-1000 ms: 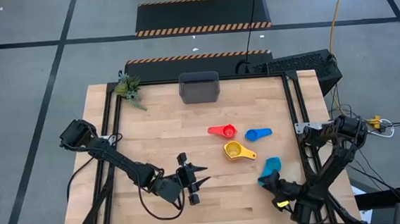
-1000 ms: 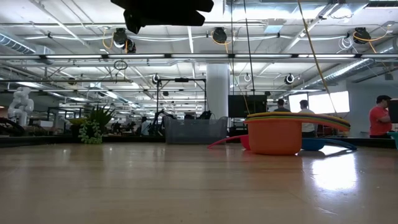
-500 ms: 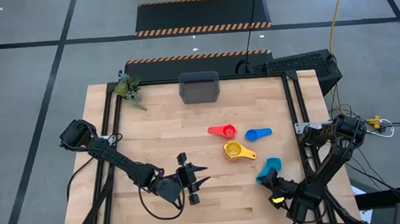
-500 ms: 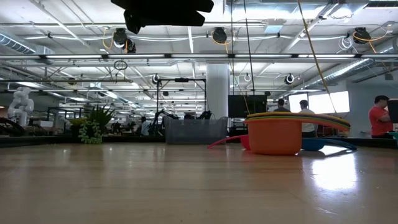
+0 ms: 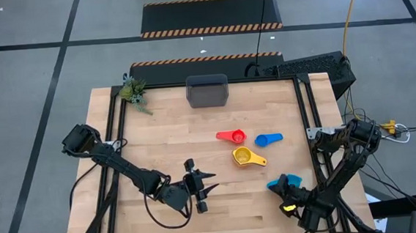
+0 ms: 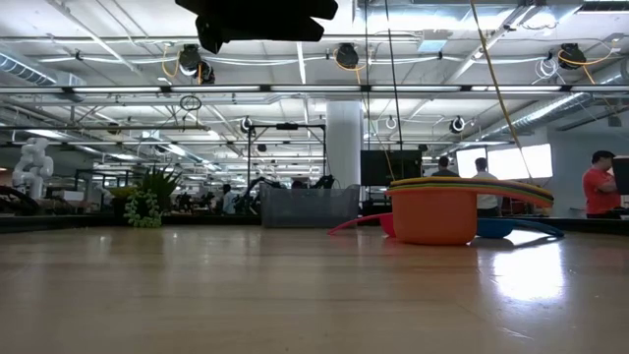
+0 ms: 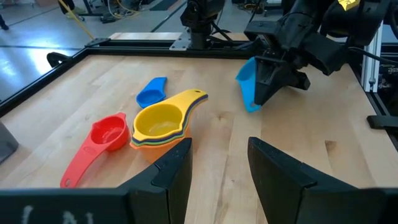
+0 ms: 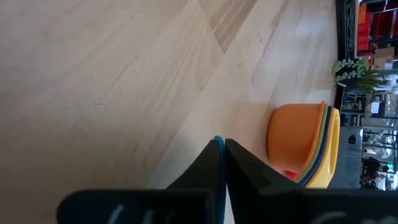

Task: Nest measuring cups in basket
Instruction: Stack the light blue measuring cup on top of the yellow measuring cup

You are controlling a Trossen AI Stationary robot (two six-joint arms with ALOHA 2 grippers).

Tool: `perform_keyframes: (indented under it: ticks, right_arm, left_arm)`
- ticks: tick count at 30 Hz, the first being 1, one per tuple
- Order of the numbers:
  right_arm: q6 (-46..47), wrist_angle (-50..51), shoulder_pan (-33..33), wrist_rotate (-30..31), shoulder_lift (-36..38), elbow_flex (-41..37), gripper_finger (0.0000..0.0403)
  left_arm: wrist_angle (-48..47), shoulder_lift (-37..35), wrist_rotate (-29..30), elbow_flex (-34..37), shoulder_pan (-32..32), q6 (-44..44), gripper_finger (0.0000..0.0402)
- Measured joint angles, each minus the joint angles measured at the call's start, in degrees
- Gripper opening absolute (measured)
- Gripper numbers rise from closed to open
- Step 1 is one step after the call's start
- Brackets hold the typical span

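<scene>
Pinching cyan cup (image 5: 289,179) near table's right edge, right gripper (image 5: 280,186), left gripper (image 5: 207,184) parted mid-table.

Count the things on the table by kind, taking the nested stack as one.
Lone measuring cups: 2 (red cup, blue cup)
Nested stack, yellow on top: 1
Cyan cup, held by right gripper: 1
Basket: 1
Plant: 1
Total: 6

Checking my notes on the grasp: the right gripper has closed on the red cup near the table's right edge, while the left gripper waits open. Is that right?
Not quite: the right gripper has closed on the cyan cup, not the red one. The left wrist view shows it pinched in those fingers; the red cup lies free mid-table in the high view. The left gripper does wait open.
</scene>
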State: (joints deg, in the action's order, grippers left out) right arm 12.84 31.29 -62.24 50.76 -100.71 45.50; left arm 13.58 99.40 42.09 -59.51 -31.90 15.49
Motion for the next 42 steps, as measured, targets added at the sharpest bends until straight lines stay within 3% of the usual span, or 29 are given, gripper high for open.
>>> perform_keyframes:
  ticks: [6,13,19,26,32,36,42]
  right_arm:
    - [0.0,-0.4,0.0,0.5,0.9,0.0,0.0002]
    - [-2.2,-6.0,0.0,8.0,9.2,-0.1,0.0001]
    - [-13.6,-15.4,-0.1,12.3,16.5,-0.1,0.0001]
    - [-30.9,-29.3,-0.1,13.1,21.8,-0.1,0.0]
    - [-40.8,-39.2,-0.1,13.1,24.9,-0.3,0.0]
    - [-48.9,-53.3,-0.1,10.0,27.4,-4.2,0.0]
    - [-62.4,-88.8,0.0,-0.9,30.0,-16.3,0.0]
  left_arm:
    - [0.0,0.0,0.0,0.0,0.0,0.0,0.0159]
    - [0.1,0.0,0.5,0.0,0.7,-0.7,0.0159]
    - [4.9,0.9,1.6,-0.1,0.5,-7.1,0.0159]
    - [21.2,6.2,1.4,-0.1,0.1,-20.4,0.0162]
    - [29.3,8.7,1.0,-0.1,0.1,-24.0,0.0204]
    - [31.2,8.7,0.9,-0.1,0.3,-22.3,0.0242]
    - [30.7,8.6,-3.1,-1.9,0.9,-19.4,0.0279]
